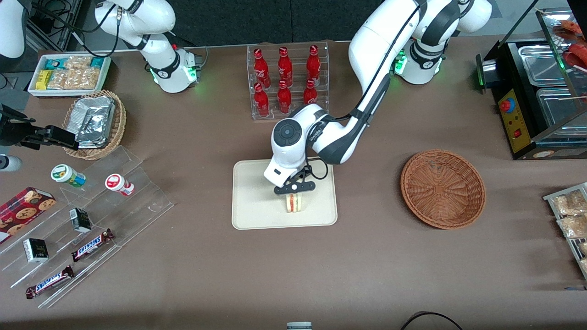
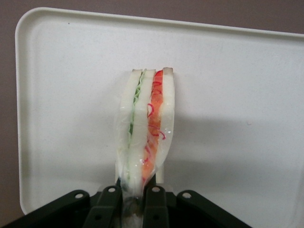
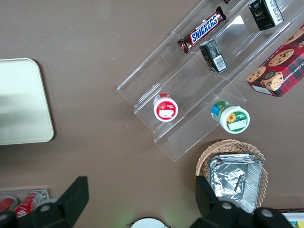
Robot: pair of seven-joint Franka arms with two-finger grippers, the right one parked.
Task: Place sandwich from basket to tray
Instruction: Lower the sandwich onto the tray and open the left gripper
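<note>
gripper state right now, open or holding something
Gripper: shut on the sandwich, pinching its edge, just above the tray.

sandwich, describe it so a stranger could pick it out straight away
Find the cream tray at mid-table. The sandwich stands on it, pinched in the gripper fingers. It is the only bread wedge, with red and green filling.

"SNICKERS" on two chocolate bars (image 1: 93, 244) (image 1: 49, 282) (acrylic display steps (image 1: 110, 201)).

Brown table (image 1: 367, 256), tray (image 1: 257, 206), basket (image 1: 442, 188), bottle rack (image 1: 288, 82), gripper (image 1: 294, 192) over tray
</note>
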